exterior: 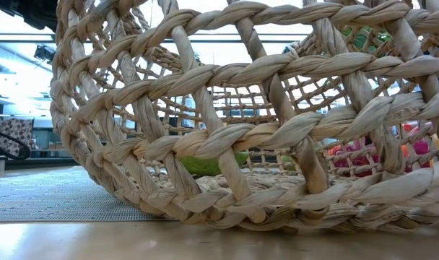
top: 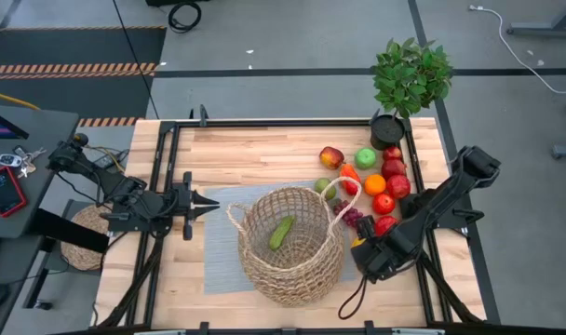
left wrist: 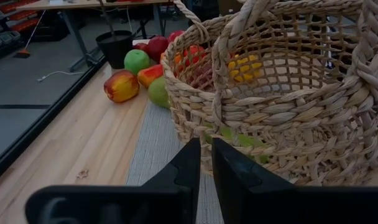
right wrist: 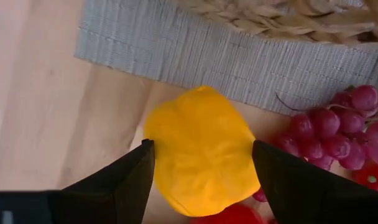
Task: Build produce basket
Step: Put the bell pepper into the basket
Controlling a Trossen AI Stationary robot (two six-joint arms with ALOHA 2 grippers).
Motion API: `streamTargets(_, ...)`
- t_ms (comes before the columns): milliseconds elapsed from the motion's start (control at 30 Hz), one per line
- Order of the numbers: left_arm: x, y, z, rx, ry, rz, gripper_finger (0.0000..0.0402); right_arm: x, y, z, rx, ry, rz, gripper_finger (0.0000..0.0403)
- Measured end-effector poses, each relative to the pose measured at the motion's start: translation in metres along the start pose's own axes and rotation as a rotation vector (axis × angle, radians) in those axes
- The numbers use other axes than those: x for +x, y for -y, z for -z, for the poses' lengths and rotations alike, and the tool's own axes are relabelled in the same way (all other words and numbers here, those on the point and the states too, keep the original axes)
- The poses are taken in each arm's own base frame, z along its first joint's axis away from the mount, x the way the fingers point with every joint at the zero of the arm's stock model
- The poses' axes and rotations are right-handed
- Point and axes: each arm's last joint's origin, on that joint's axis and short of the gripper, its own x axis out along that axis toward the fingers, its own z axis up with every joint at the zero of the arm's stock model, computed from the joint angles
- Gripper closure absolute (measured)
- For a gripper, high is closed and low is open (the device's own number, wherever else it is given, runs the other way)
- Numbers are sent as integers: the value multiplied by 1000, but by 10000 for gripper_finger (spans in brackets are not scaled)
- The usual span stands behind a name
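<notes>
Here, right end effector (right wrist: 201,168): standing partly open, its fingers straddling a yellow produce piece (right wrist: 201,149) lying on the bench (right wrist: 46,93) beside the purple grapes (right wrist: 329,134); whether the fingers are touching it cannot be told.
Left end effector (left wrist: 201,171): sitting closed and empty, pointing at the basket (top: 290,244).
Basket: resting on a grey mat (top: 222,251), holding one green piece (top: 281,233).
Remaining produce (top: 381,181): lying clustered just beside the basket.
</notes>
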Motion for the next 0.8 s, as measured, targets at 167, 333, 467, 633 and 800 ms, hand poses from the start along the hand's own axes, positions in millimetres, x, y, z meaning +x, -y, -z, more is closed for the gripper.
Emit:
streamTargets(167, 0, 0, 0, 5, -1, -2, 353, -5, 4, -8, 71, -55, 20, 125)
streamTargets(333, 0, 0, 0, 7, -2, -4, 353, -12, 9, -15, 73, -134, 51, 110)
streamTargets(467, 0, 0, 1, 11, -11, -6, 353, -11, 9, -21, 69, -143, 29, 96)
streamTargets(633, 0, 0, 2, 14, -14, -6, 353, -10, 10, -28, 133, -86, -31, 94)
streamTargets(800, 0, 0, 2, 15, -19, -7, 353, -10, 16, -30, 217, -64, 25, 92)
